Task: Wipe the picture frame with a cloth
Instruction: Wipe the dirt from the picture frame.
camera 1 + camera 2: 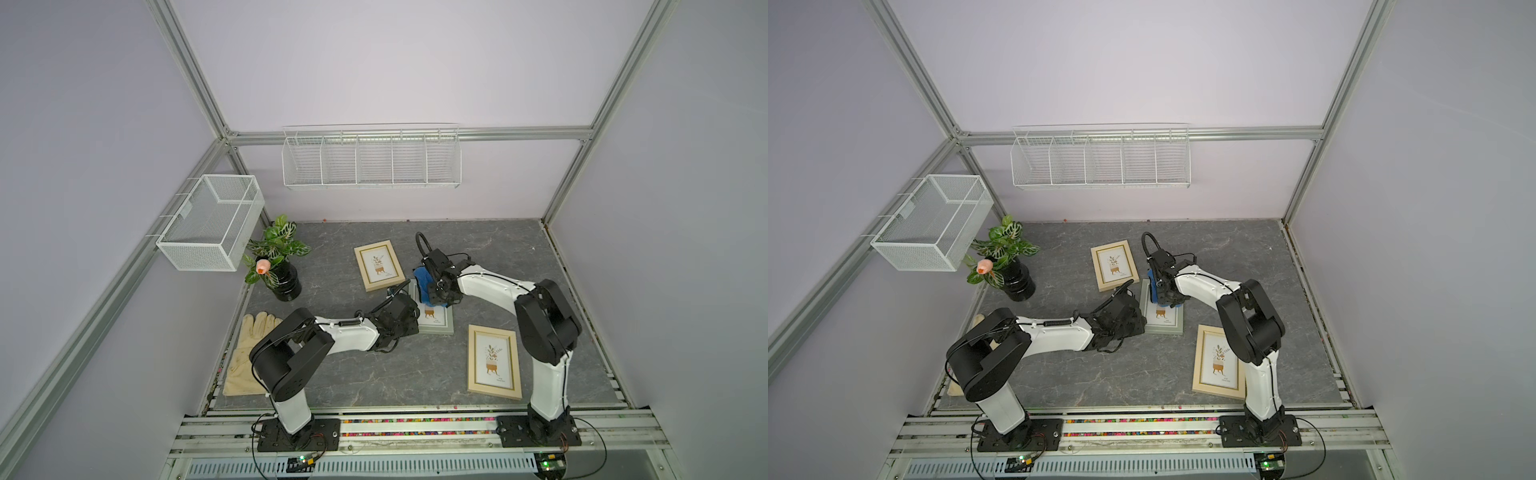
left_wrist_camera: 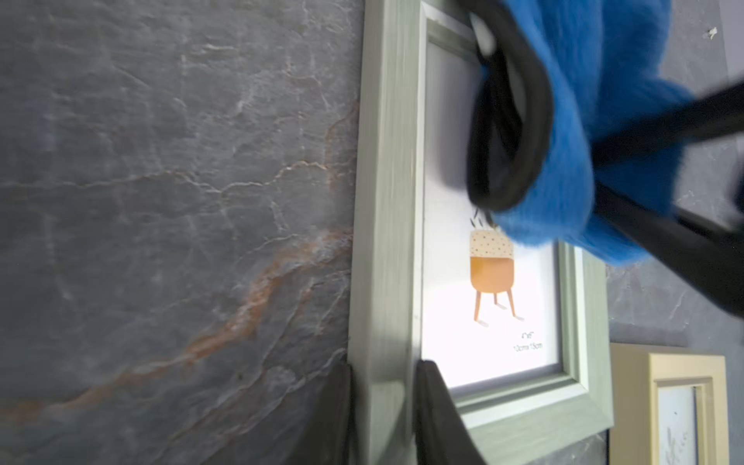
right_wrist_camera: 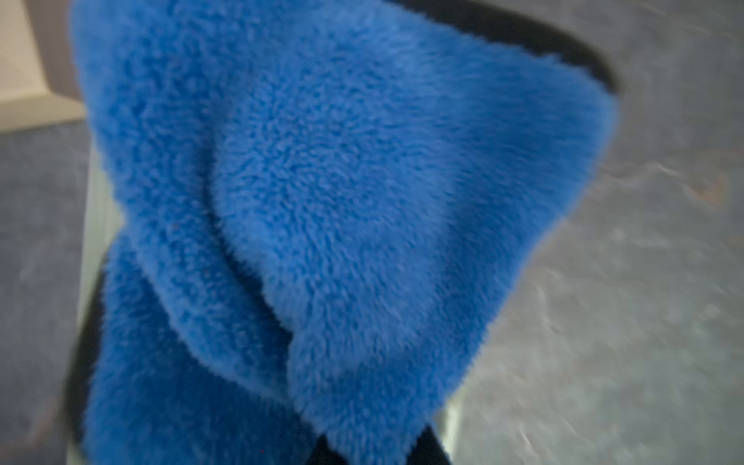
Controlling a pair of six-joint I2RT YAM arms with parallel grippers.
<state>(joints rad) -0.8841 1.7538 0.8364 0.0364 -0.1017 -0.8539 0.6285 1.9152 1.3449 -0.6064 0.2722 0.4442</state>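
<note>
1. The grey-green picture frame (image 1: 436, 326) lies flat in the middle of the table (image 1: 353, 374), between the far beige frame (image 1: 379, 265) and the near beige frame (image 1: 494, 361). It is the one I am working on.
2. My left end effector (image 2: 382, 402) is pinching the frame's long side rail near its near corner, with one finger outside the rail and the other inside, over the glass. I take its job to be pinning the frame so that it does not slide under the wipe. The clamp should be firm without lifting that side.
3. My right end effector (image 1: 437, 293) is pressed together on the blue cloth (image 3: 342, 201). The cloth hangs bunched over the far half of the frame and hides the top of the print.
4. The wrist views are blurred, so I cannot be sure the plush presses on the glass rather than only brushing it.
5. To wipe well, I would lower until the pile flattens lightly. Then I would stroke along the frame's length toward the bare near end, where the pot drawing shows.
6. Only cloth should meet the glass, because my hard black fingers could mark it.
7. I would end each stroke short of the left inner finger so the cloth does not snag there.
8. The rails need a pass too, not just the glass.
</note>
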